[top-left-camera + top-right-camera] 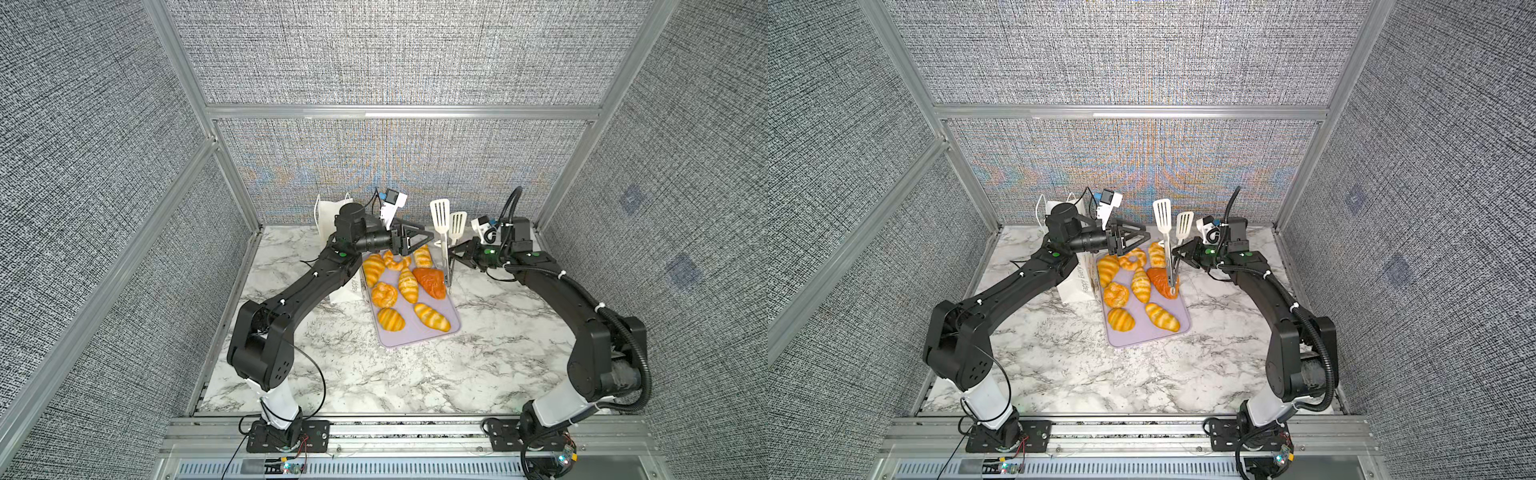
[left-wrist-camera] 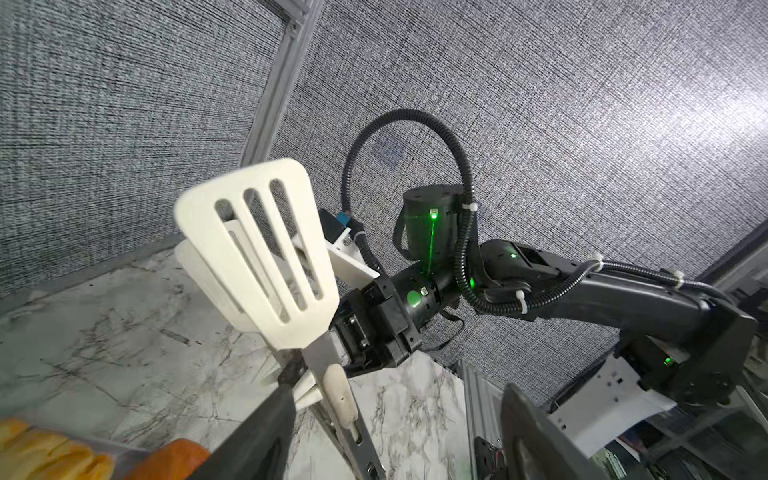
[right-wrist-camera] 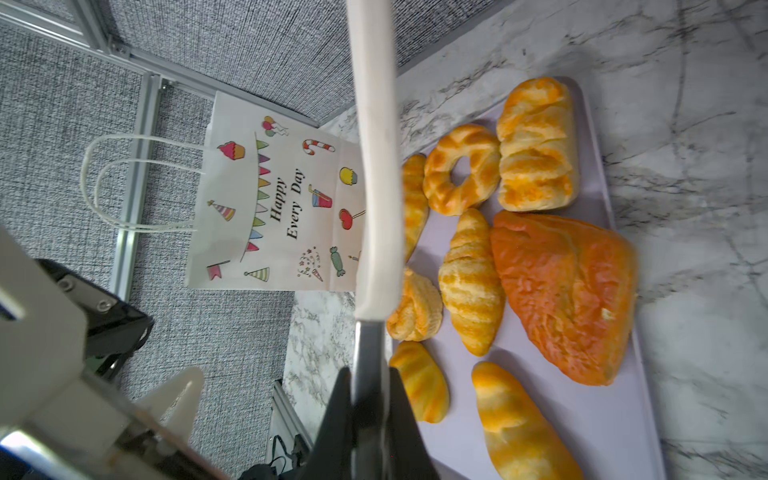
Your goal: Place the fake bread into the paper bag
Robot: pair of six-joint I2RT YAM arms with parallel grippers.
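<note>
Several fake bread pieces lie on the lavender tray (image 1: 415,337) (image 3: 590,415), among them a ring (image 3: 461,166), a croissant (image 3: 469,282) and the darker orange-brown triangle (image 1: 430,282) (image 3: 565,291). The white paper bag (image 1: 327,220) (image 3: 270,208) stands left of the tray, partly hidden by my left arm. My right gripper (image 1: 451,257) (image 3: 368,415) is shut on the metal handle of white slotted tongs (image 1: 440,216) (image 2: 257,249), whose heads point up. My left gripper (image 1: 415,241) (image 2: 395,436) is open over the tray's far end, and the tongs are just beyond its fingertips.
The tray sits mid-table on the marble top (image 1: 498,332). Grey fabric walls with aluminium posts (image 1: 232,174) close in the back and sides. The bag stands close to the back left corner.
</note>
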